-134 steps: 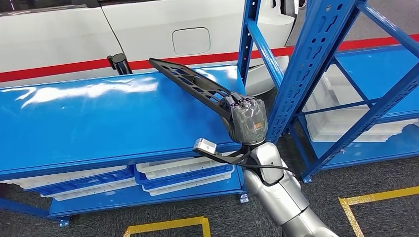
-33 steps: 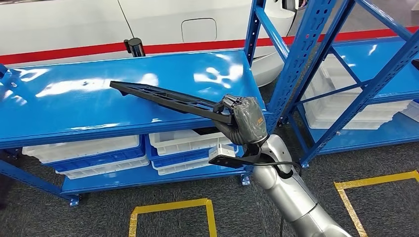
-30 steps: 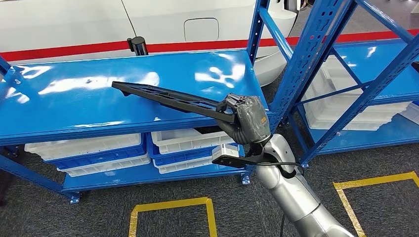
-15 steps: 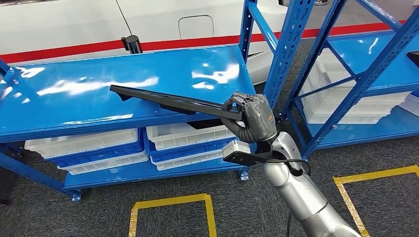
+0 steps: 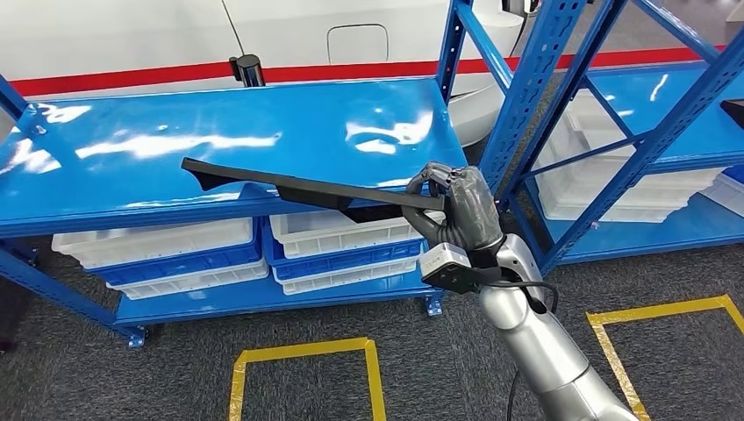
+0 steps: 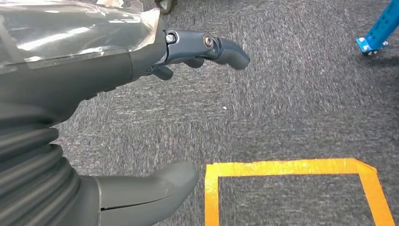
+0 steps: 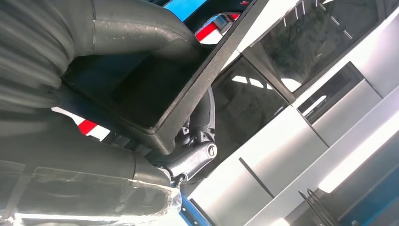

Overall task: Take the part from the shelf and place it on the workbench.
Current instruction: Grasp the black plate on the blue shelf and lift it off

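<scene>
The long black part (image 5: 298, 186) is gripped at just 1 end – it could twist or slip from the right hand (image 5: 461, 210) before touching down. That hand clamps the near end, its arm reaching forward, holding the part nearly level over the blue tabletop's (image 5: 132, 180) front edge. The left hand (image 6: 94, 66) hangs empty over the floor, fingers apart.

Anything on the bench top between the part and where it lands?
Nothing visible. The right hand holds the black part by one end, reaching out over the blue bench, whose top is bare beneath it. A dark post stands beyond the far edge.
</scene>
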Tool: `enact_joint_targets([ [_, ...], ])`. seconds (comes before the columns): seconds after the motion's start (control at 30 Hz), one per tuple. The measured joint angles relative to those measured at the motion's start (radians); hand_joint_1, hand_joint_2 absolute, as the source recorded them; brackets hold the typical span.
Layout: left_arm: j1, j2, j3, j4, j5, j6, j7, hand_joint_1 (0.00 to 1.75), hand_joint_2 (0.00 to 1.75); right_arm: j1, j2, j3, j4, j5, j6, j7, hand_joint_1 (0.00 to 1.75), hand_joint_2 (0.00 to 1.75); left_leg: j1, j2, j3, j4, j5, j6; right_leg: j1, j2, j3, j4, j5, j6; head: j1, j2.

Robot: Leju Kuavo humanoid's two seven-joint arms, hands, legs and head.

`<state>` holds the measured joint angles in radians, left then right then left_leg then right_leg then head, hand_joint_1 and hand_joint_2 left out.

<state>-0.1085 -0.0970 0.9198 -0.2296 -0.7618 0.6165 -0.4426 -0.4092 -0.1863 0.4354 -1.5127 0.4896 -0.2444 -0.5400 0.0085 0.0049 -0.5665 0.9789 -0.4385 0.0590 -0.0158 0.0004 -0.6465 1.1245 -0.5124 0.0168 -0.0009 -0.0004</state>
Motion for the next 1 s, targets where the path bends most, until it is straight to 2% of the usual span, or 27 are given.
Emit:
enact_joint_targets([
  [0.07,0.001,0.0,0.0,0.0,0.0,0.0,-0.001,0.0,1.75,0.012,-0.003,-0.008,-0.002,-0.015,0.01,-0.004,1.75,1.75,-0.001,0.0,-0.01,0.001,0.006,0.004,-0.002,0.0,-0.054,0.132,-0.054,-0.001,0.001,0.0],
  [0.1,0.002,-0.001,0.0,0.0,0.0,-0.001,-0.001,0.0,1.75,0.018,-0.005,-0.012,-0.003,-0.02,0.014,-0.007,1.75,1.75,-0.002,0.0,-0.013,0.001,0.009,0.003,-0.002,0.0,-0.061,0.16,-0.062,0.004,0.001,0.0],
  [0.13,0.003,-0.002,0.0,0.0,0.0,-0.001,-0.001,0.0,1.75,0.022,-0.006,-0.016,-0.003,-0.025,0.017,-0.009,1.75,1.75,-0.002,0.0,-0.016,0.002,0.011,0.002,-0.003,0.0,-0.048,0.146,-0.055,0.012,0.001,0.0],
  [0.17,0.004,-0.003,0.0,0.0,0.0,-0.001,-0.002,0.0,1.75,0.024,-0.008,-0.02,-0.004,-0.031,0.023,-0.011,1.75,1.75,-0.002,-0.001,-0.018,0.005,0.012,0.0,-0.004,0.0,-0.012,0.089,-0.033,0.022,0.001,0.0],
  [0.2,0.004,-0.004,0.0,0.0,0.0,-0.002,-0.003,0.0,1.75,0.024,-0.01,-0.025,-0.007,-0.038,0.029,-0.013,1.75,1.75,-0.002,-0.001,-0.02,0.009,0.012,-0.002,-0.005,-0.001,0.034,0.01,-0.01,0.028,0.001,0.0],
  [0.23,0.003,-0.005,0.0,0.0,0.0,-0.004,-0.003,0.0,1.75,0.024,-0.012,-0.029,-0.009,-0.047,0.036,-0.016,1.75,1.75,-0.004,-0.001,-0.024,0.015,0.011,-0.006,-0.004,-0.001,0.073,-0.061,0.01,0.03,0.001,0.0],
  [0.27,0.003,-0.005,0.0,0.0,-0.001,-0.005,-0.004,0.0,1.75,0.025,-0.014,-0.035,-0.013,-0.059,0.046,-0.019,1.75,1.75,-0.006,-0.002,-0.028,0.02,0.011,-0.011,-0.002,0.0,0.1,-0.11,0.022,0.026,0.001,0.0],
  [0.3,0.003,-0.005,0.0,0.0,-0.001,-0.006,-0.004,0.0,1.75,0.026,-0.015,-0.041,-0.015,-0.071,0.056,-0.022,1.75,1.75,-0.008,-0.002,-0.032,0.024,0.011,-0.016,0.001,0.0,0.109,-0.132,0.027,0.02,0.001,0.0],
  [0.33,0.003,-0.005,0.0,0.0,-0.002,-0.006,-0.004,0.0,1.75,0.028,-0.017,-0.047,-0.017,-0.083,0.065,-0.024,1.75,1.75,-0.01,-0.002,-0.035,0.026,0.013,-0.022,0.004,0.002,0.107,-0.132,0.029,0.013,0.001,0.0],
  [0.4,0.003,-0.005,0.0,0.0,-0.004,-0.006,-0.004,0.0,1.75,0.031,-0.021,-0.059,-0.021,-0.106,0.084,-0.03,1.75,1.75,-0.006,-0.004,-0.042,0.032,0.011,-0.033,-0.004,0.002,0.104,-0.133,0.038,0.0,0.001,0.0],
  [0.43,0.003,-0.005,0.0,0.0,-0.005,-0.006,-0.004,0.0,1.75,0.032,-0.023,-0.064,-0.024,-0.115,0.09,-0.032,1.75,1.75,-0.003,-0.004,-0.051,0.049,-0.004,-0.039,-0.009,0.001,0.102,-0.133,0.042,-0.008,0.0,0.0],
  [0.47,0.003,-0.005,0.0,0.0,-0.006,-0.006,-0.003,0.0,1.75,0.033,-0.024,-0.069,-0.027,-0.121,0.095,-0.033,1.75,1.75,0.0,-0.005,-0.066,0.086,-0.033,-0.045,-0.013,0.001,0.1,-0.134,0.047,-0.015,-0.002,0.0],
  [0.53,0.003,-0.006,0.0,0.0,-0.008,-0.006,-0.003,0.0,1.75,0.034,-0.026,-0.077,-0.031,-0.128,0.102,-0.036,1.75,1.75,0.004,-0.006,-0.118,0.21,-0.108,-0.056,-0.012,0.0,0.092,-0.134,0.052,-0.023,-0.004,0.0],
  [0.57,0.003,-0.006,0.0,0.0,-0.008,-0.007,-0.003,0.0,1.75,0.035,-0.028,-0.08,-0.031,-0.13,0.105,-0.038,1.75,1.75,0.006,-0.006,-0.142,0.27,-0.135,-0.06,-0.011,0.0,0.088,-0.134,0.055,-0.025,-0.004,0.0],
  [0.6,0.004,-0.006,0.0,0.0,-0.008,-0.007,-0.003,0.0,1.75,0.036,-0.03,-0.084,-0.031,-0.131,0.107,-0.039,1.75,1.75,0.008,-0.006,-0.154,0.305,-0.144,-0.062,-0.011,0.0,0.085,-0.134,0.057,-0.025,-0.004,0.0],
  [0.63,0.004,-0.006,0.0,0.0,-0.008,-0.007,-0.003,0.0,1.75,0.038,-0.032,-0.088,-0.031,-0.131,0.108,-0.039,1.75,1.75,0.01,-0.006,-0.148,0.303,-0.136,-0.063,-0.01,0.0,0.083,-0.133,0.058,-0.024,-0.004,0.0],
  [0.67,0.003,-0.006,0.0,0.0,-0.008,-0.007,-0.004,0.0,1.75,0.038,-0.034,-0.091,-0.032,-0.13,0.109,-0.041,1.75,1.75,0.011,-0.006,-0.121,0.261,-0.111,-0.061,-0.01,0.0,0.082,-0.133,0.06,-0.023,-0.004,0.0],
  [0.73,0.001,-0.006,0.0,0.0,-0.01,-0.007,-0.004,0.0,1.75,0.037,-0.039,-0.097,-0.035,-0.13,0.113,-0.043,1.75,1.75,0.011,-0.007,-0.038,0.122,-0.055,-0.053,-0.009,0.001,0.08,-0.132,0.062,-0.018,-0.004,0.0],
  [0.77,-0.001,-0.005,0.0,0.0,-0.01,-0.007,-0.005,0.0,1.75,0.034,-0.042,-0.101,-0.038,-0.131,0.118,-0.043,1.75,1.75,0.008,-0.008,-0.009,0.068,-0.04,-0.047,-0.006,0.001,0.078,-0.131,0.064,-0.014,-0.004,0.0],
  [0.8,-0.002,-0.005,0.0,0.0,-0.011,-0.007,-0.005,0.0,1.75,0.03,-0.045,-0.104,-0.039,-0.132,0.125,-0.043,1.75,1.75,0.005,-0.008,0.004,0.039,-0.034,-0.042,-0.004,0.001,0.075,-0.131,0.067,-0.009,-0.003,0.0],
  [0.9,-0.003,-0.005,0.0,0.0,-0.013,-0.007,-0.004,0.0,1.75,0.013,-0.053,-0.115,-0.04,-0.144,0.155,-0.042,1.75,1.75,-0.001,-0.007,0.001,0.023,-0.025,-0.024,-0.002,0.0,0.064,-0.133,0.075,0.009,-0.002,0.0],
  [0.93,-0.005,-0.006,0.0,0.0,-0.014,-0.007,-0.003,0.0,1.75,0.006,-0.057,-0.119,-0.04,-0.151,0.166,-0.039,1.75,1.75,0.0,-0.006,0.001,0.016,-0.017,-0.015,-0.001,0.0,0.057,-0.122,0.067,0.011,-0.002,0.0],
  [1.0,-0.008,-0.007,0.0,0.0,-0.02,-0.006,0.003,0.0,1.75,-0.014,-0.065,-0.127,-0.039,-0.173,0.193,-0.031,1.75,1.75,0.002,-0.003,-0.003,0.005,-0.003,0.0,0.0,0.0,0.015,-0.036,0.018,0.005,0.001,0.0],
])
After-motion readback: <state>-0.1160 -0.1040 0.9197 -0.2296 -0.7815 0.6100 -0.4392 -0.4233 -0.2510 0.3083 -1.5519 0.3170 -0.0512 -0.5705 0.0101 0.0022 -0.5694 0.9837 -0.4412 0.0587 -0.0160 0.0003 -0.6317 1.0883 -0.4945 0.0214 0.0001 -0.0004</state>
